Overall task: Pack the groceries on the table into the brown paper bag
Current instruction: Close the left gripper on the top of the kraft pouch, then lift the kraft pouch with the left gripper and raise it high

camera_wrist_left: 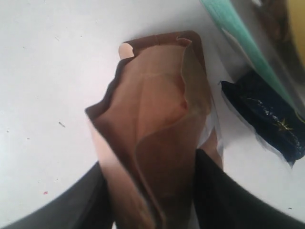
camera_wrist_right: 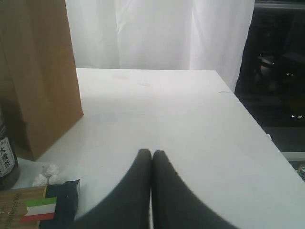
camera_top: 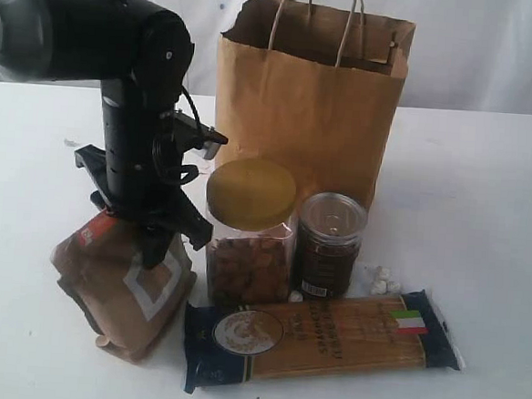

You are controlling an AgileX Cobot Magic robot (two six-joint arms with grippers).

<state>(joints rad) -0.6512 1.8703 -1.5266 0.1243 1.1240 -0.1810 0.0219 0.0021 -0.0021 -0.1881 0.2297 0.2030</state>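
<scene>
The left arm enters cut off at the frame's left edge and bends straight down over the table (camera_top: 485, 197), its bulk hiding the top of the coppery pouch (camera_top: 122, 299). The left gripper (camera_top: 158, 247) points downward; in the wrist view its two black fingers (camera_wrist_left: 71, 205) press against opposite sides of the pouch, which fills the gap between them and rests on the table at the front left. A blurred teal-edged shape at the corner of that view cannot be made out.

Just right of the pouch stands the gold-lidded clear jar (camera_top: 249, 244), then the smaller dark jar (camera_top: 329, 250), the two almost touching. They cover the lower front of the brown paper bag (camera_top: 304, 111), upright behind them. Tiny white pellets (camera_top: 381, 279) lie beside the dark jar. The spaghetti pack (camera_top: 320, 336) lies flat in front of both jars.

The right gripper (camera_wrist_right: 151, 155) shows only in its own wrist view: tips pressed together, empty, held nearly level well above the table to the right of the groceries.
</scene>
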